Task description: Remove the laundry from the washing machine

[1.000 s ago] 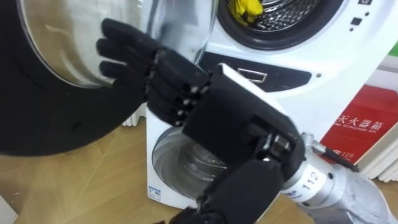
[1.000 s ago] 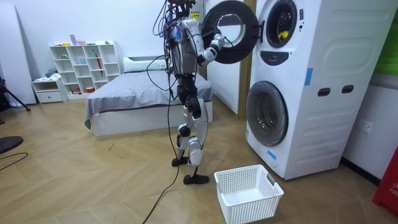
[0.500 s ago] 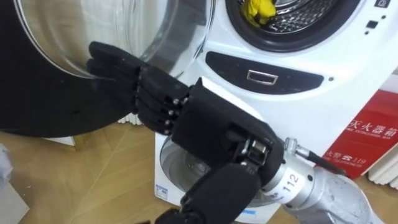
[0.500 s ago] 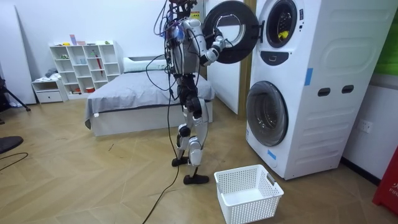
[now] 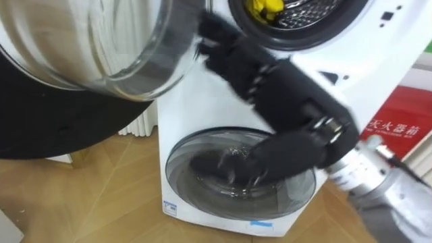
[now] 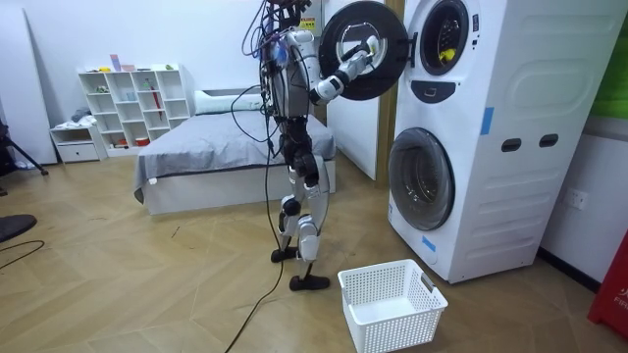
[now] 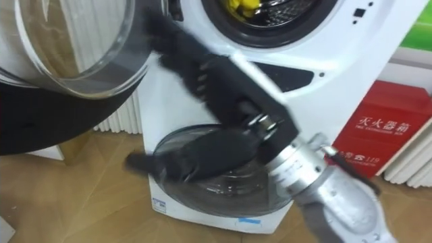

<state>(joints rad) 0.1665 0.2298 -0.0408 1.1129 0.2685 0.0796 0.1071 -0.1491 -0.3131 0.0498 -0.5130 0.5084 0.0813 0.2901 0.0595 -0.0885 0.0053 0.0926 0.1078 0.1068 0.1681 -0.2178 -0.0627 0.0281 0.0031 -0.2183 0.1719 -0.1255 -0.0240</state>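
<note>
A yellow cloth [image 5: 265, 8] [image 7: 241, 7] lies inside the upper washing machine's drum, seen as a yellow spot [image 6: 447, 51] in the room view. The upper round door [image 5: 94, 40] [image 7: 67, 40] stands swung open to my left, its glass bowl facing me. My right hand [image 5: 270, 74] [image 7: 209, 67] is raised between the door and the drum opening. It is open, with fingers straight and pointing up toward the opening's lower left rim and the thumb spread downward. It holds nothing. In the room view I stand facing the stacked machines with that hand [image 6: 368, 47] up by the door.
The lower machine's round door [image 5: 189, 196] [image 7: 223, 196] is closed. A red box [image 5: 398, 128] [image 7: 378, 128] stands on the floor to the right. A white laundry basket [image 6: 392, 304] sits on the wooden floor in front of the machines.
My right hand has left the door glass and swung right toward the drum opening. The head camera shifted a little as well.
</note>
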